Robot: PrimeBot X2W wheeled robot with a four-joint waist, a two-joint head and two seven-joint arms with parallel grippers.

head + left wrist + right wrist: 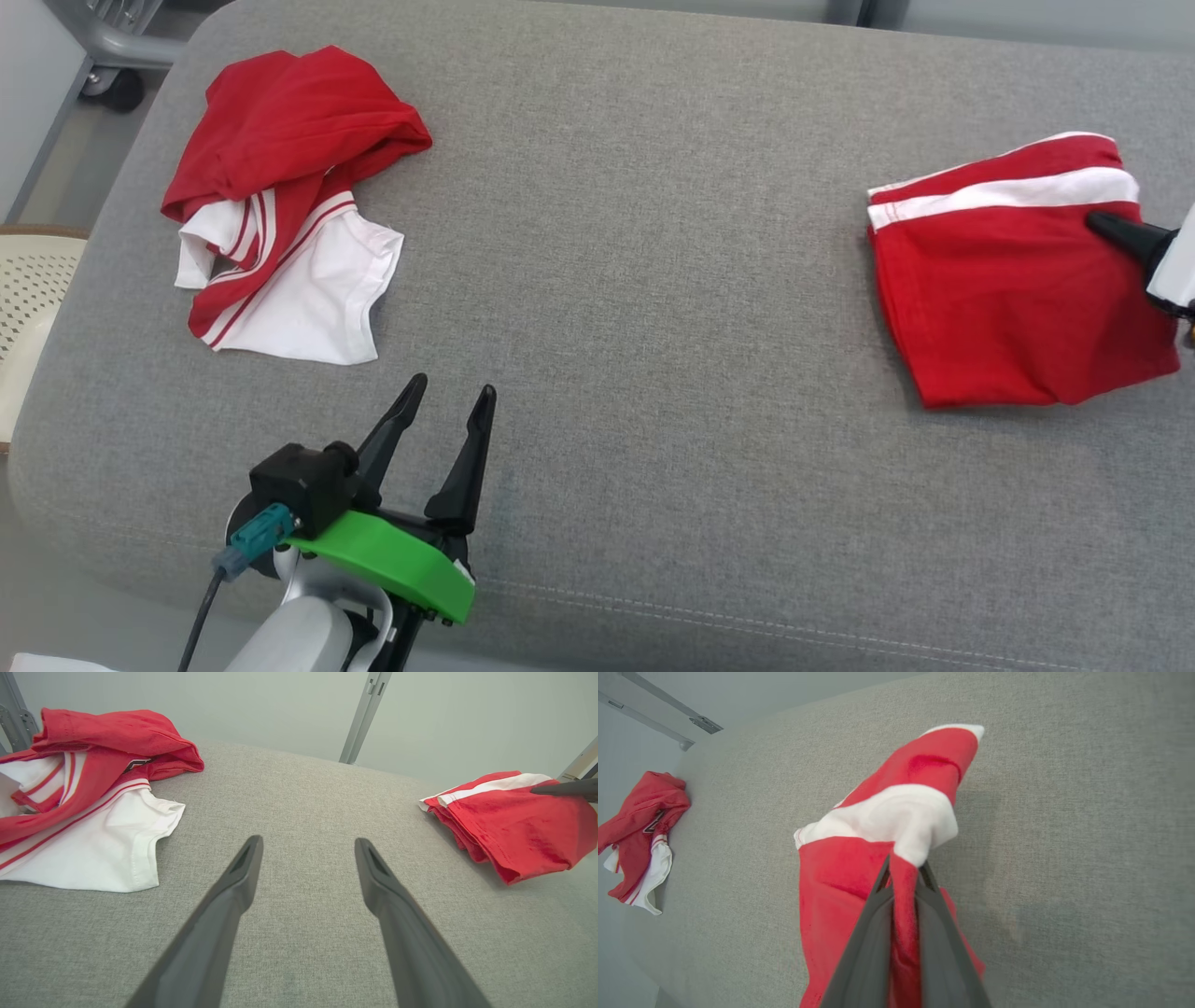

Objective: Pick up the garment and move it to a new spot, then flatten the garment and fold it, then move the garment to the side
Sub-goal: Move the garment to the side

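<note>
A folded red garment (1008, 308) with a white stripe lies at the right end of the grey cushion (635, 280). My right gripper (1106, 227) reaches in from the right edge and is shut on the garment's (859, 882) right side, a ridge of red cloth pinched between its dark fingers (873, 933). The same garment (514, 821) lies at the right of the left wrist view. My left gripper (453, 392) hovers over the cushion's near left part, open with nothing between its fingers (233, 891).
A second red and white garment (280, 196) lies crumpled at the cushion's far left (84, 793). A perforated cream chair seat (28, 299) stands beyond the left edge. A grey metal frame with a caster (112, 84) stands behind.
</note>
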